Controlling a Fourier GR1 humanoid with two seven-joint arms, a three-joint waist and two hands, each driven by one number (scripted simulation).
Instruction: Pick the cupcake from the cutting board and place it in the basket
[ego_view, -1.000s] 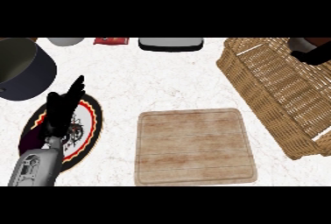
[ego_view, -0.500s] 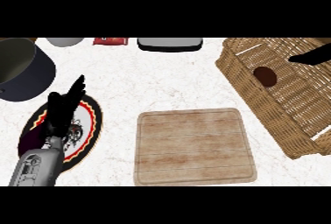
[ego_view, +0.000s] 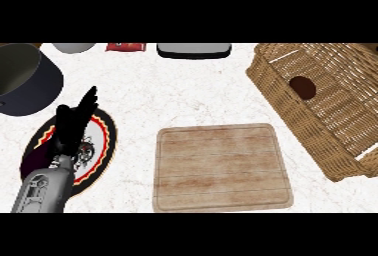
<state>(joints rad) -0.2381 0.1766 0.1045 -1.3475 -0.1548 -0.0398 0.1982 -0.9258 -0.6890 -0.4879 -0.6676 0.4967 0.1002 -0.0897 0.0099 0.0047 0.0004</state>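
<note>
Now the cupcake (ego_view: 303, 86) is lying inside the basket (ego_view: 325, 131), right of the bare cutting board (ego_view: 221, 167); the left hand (ego_view: 74, 121) is resting, fingers straight, over a patterned plate (ego_view: 103, 145) left of the board; a dark pot (ego_view: 26, 80) is sitting beyond.

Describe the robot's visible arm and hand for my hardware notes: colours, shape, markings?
Only the left arm shows: a grey, rounded forearm with small dark markings on its casing, ending in a black left hand with slender black fingers. No cables are visible.
</note>
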